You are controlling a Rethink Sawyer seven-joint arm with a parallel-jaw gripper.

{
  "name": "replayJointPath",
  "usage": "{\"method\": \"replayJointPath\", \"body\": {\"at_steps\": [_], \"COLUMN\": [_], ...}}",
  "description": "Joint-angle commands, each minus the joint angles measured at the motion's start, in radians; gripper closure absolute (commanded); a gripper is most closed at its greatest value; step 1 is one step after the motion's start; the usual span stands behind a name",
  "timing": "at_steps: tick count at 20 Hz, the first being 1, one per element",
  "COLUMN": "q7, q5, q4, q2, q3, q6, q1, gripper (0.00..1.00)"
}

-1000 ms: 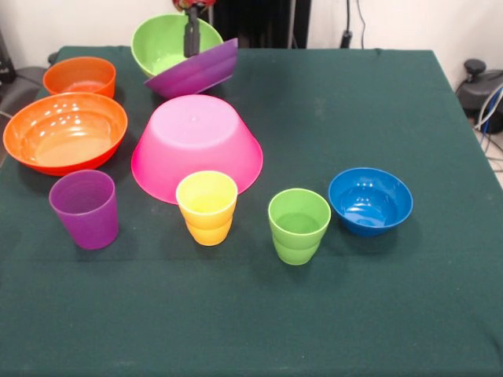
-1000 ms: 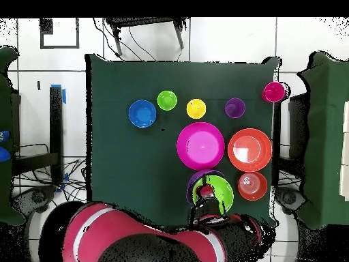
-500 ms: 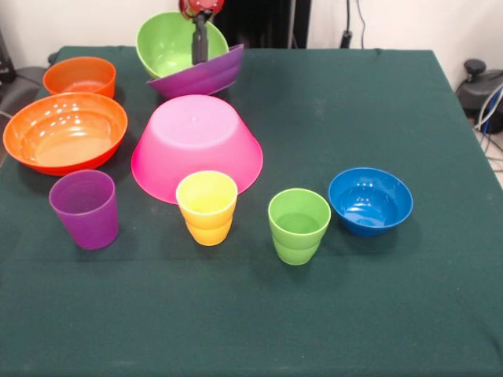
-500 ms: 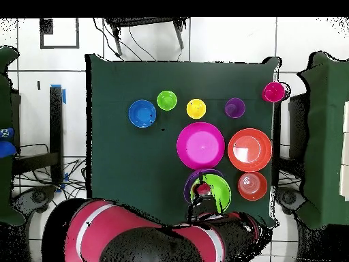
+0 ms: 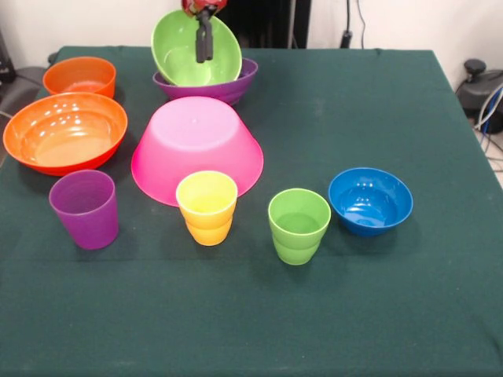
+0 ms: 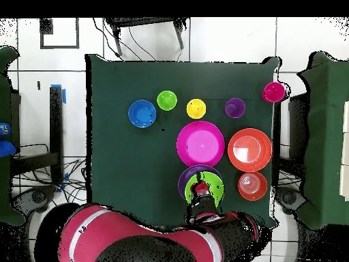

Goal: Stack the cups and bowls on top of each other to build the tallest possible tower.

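My gripper (image 5: 204, 45) (image 6: 200, 190) is shut on the rim of the lime green bowl (image 5: 185, 49) (image 6: 211, 183), which tilts steeply inside the purple bowl (image 5: 228, 86) (image 6: 183, 181). The purple bowl sits level on the cloth just behind the upside-down pink bowl (image 5: 196, 145) (image 6: 200, 144). Nothing rests on the pink bowl. In front of it, a purple cup (image 5: 84, 208), a yellow cup (image 5: 207, 206) and a green cup (image 5: 299, 225) stand upright in a row. A small blue bowl (image 5: 370, 200) sits beside the green cup. A reddish cup (image 6: 273, 91) stands at a table corner.
In the front view, a large orange bowl (image 5: 64, 132) and a small orange bowl (image 5: 78, 76) sit left of the pink bowl. The dark green cloth (image 5: 354, 102) covers the table, and the arm (image 6: 136, 239) reaches in over its edge.
The purple bowl has gone from tilted and raised to level on the table. The green bowl now tilts steeply inside it, and the gripper has shifted a little sideways.
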Motion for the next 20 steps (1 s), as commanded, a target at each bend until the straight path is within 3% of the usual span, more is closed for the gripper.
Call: {"method": "replayJointPath", "body": {"at_steps": [1,7,16,20], "q7": [-0.102,-0.089,-0.145,-0.186], "q5": [-0.076,-0.107,0.003,0.062], "q4": [-0.059,-0.059,-0.075,-0.091], "q2": [-0.061,-0.091,-0.050,0.002], "q3": [0.077,0.083,0.129,0.150], "q6": [0.081,0.109,0.115,0.082], "q1": [0.033,0.031,0.033,0.024], "gripper": [0.00,0.00,0.00,0.00]}}
